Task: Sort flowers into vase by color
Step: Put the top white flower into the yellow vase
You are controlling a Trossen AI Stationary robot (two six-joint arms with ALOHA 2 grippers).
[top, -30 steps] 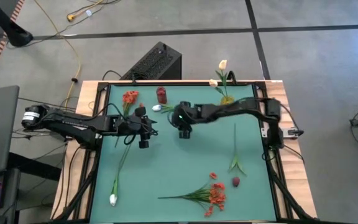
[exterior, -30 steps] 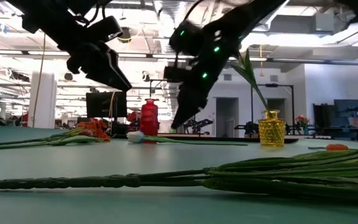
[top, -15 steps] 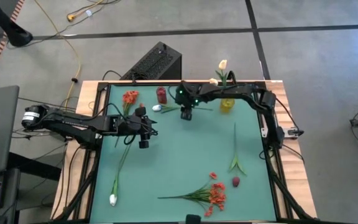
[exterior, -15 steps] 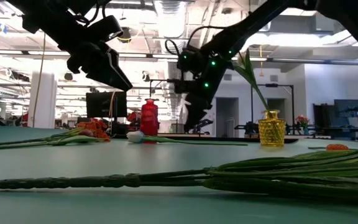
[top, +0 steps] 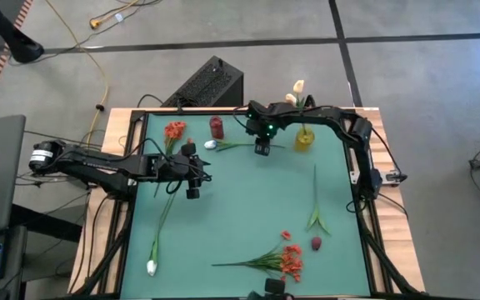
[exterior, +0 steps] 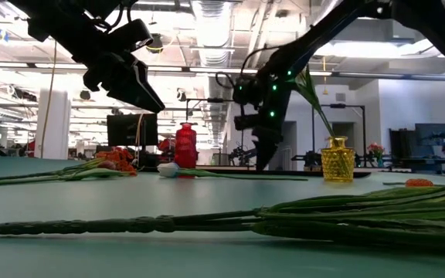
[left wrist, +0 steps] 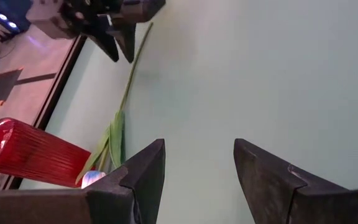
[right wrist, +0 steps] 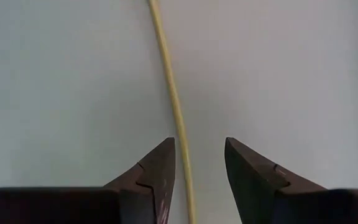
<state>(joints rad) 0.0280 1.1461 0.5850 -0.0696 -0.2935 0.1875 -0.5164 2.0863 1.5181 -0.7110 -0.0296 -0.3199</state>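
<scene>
My right gripper (top: 262, 149) (exterior: 265, 158) hovers open, pointing down, above the green stem (right wrist: 173, 93) of a white-budded flower (top: 210, 144) that lies flat on the mat near the far edge. The stem runs between its fingertips (right wrist: 197, 146) and is not touched. A red vase (top: 216, 127) stands beside the bud. A yellow vase (top: 304, 138) to the right holds white flowers. My left gripper (top: 192, 177) (left wrist: 197, 149) waits open above the mat's left half.
An orange flower (top: 174, 131) and a long-stemmed white bud (top: 151, 267) lie along the left side. An orange cluster (top: 288, 259) lies near the front edge, with a leafy stem (top: 315, 200) and a dark red bud (top: 316, 243) to the right.
My right gripper has moved toward the far edge and a little right, from the mat's middle to a spot over the white flower's stem between the two vases. It has stayed open. The flowers have not moved.
</scene>
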